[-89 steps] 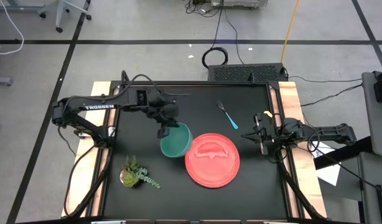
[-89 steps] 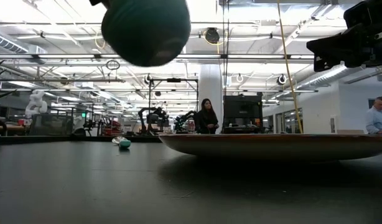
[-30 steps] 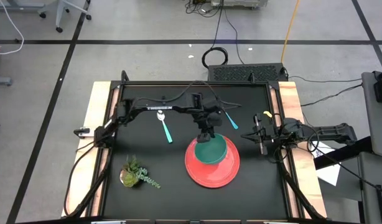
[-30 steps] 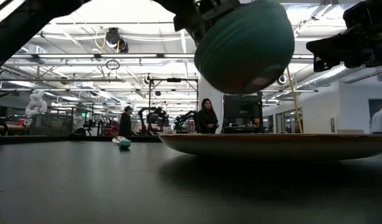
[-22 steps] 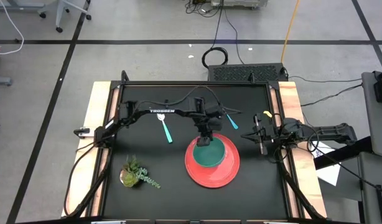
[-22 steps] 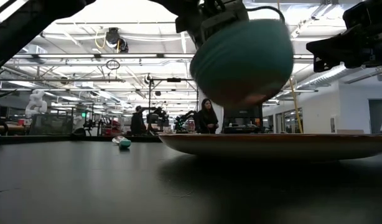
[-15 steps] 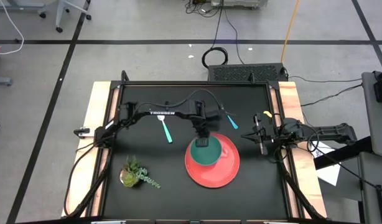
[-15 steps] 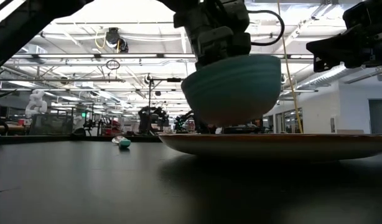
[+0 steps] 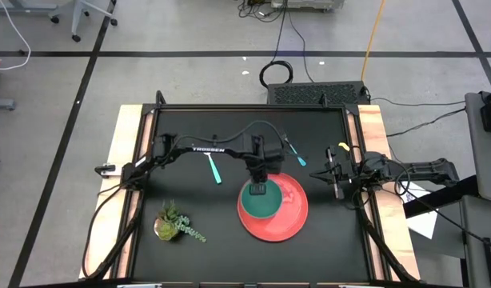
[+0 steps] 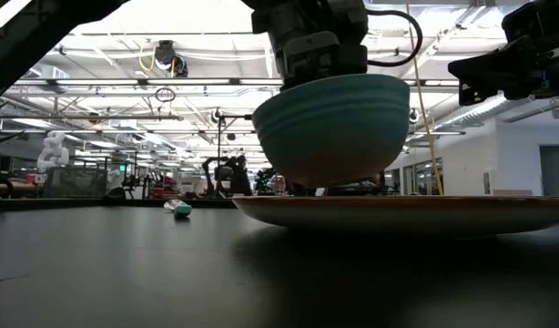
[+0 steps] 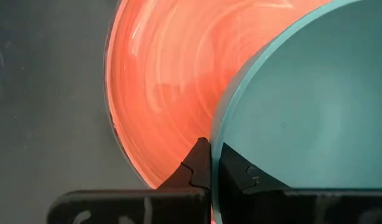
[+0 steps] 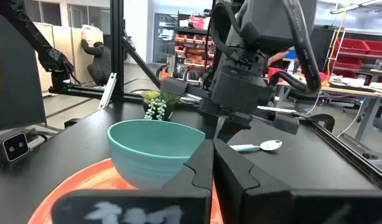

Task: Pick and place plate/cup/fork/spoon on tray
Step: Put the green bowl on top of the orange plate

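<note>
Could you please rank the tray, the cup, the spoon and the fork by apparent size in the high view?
1. tray
2. cup
3. spoon and fork: both partly hidden by the arm, so unranked.

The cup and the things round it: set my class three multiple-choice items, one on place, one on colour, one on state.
1. Where is the cup?
A. beside the plant
B. over the tray's left part
C. off the table

2. What colour is the tray?
A. coral red
B. white
C. blue

3. How are the left gripper fingers?
A. wide open
B. shut on the cup's rim
C. holding the spoon

Answers: 1 B, the high view shows it over the tray; 2 A, plainly red; 3 B, the left wrist view shows the rim pinched.
</note>
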